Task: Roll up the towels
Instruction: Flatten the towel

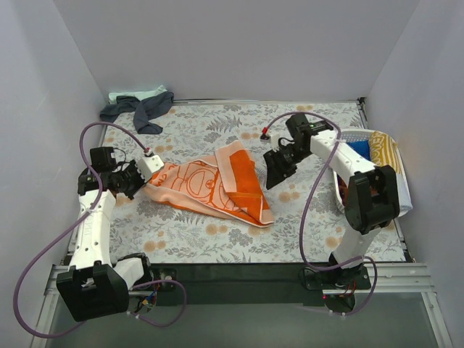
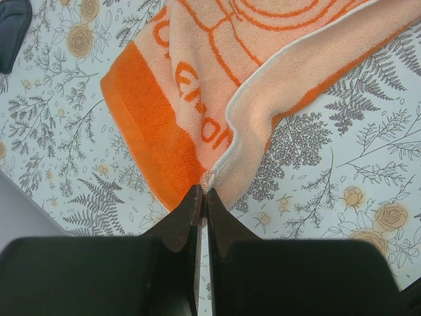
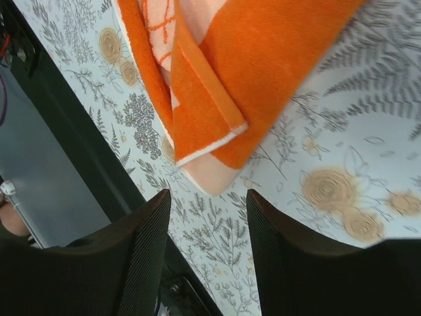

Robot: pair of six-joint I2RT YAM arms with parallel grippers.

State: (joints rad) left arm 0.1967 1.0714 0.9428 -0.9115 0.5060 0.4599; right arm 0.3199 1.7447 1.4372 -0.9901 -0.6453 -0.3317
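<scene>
Plain pale-grey walls [image 1: 239, 43] enclose the floral-covered table [image 1: 210, 127] at nine, twelve and three o'clock — light soft and even.

Found the orange towel [image 2: 197, 85] cut off by the top edge in both wrist views; could not read its folded-over lettering. Caught only a corner of the dark navy towel [image 2: 12, 29] at the left wrist picture's edge. Glimpsed the mint green towel [image 1: 134, 95] partly under it. Made out part of the blue towel [image 1: 359, 151] and most of the yellow-striped towel [image 1: 386, 151] in the white basket [image 1: 404, 196], partly behind the right arm [image 1: 362, 190]
</scene>
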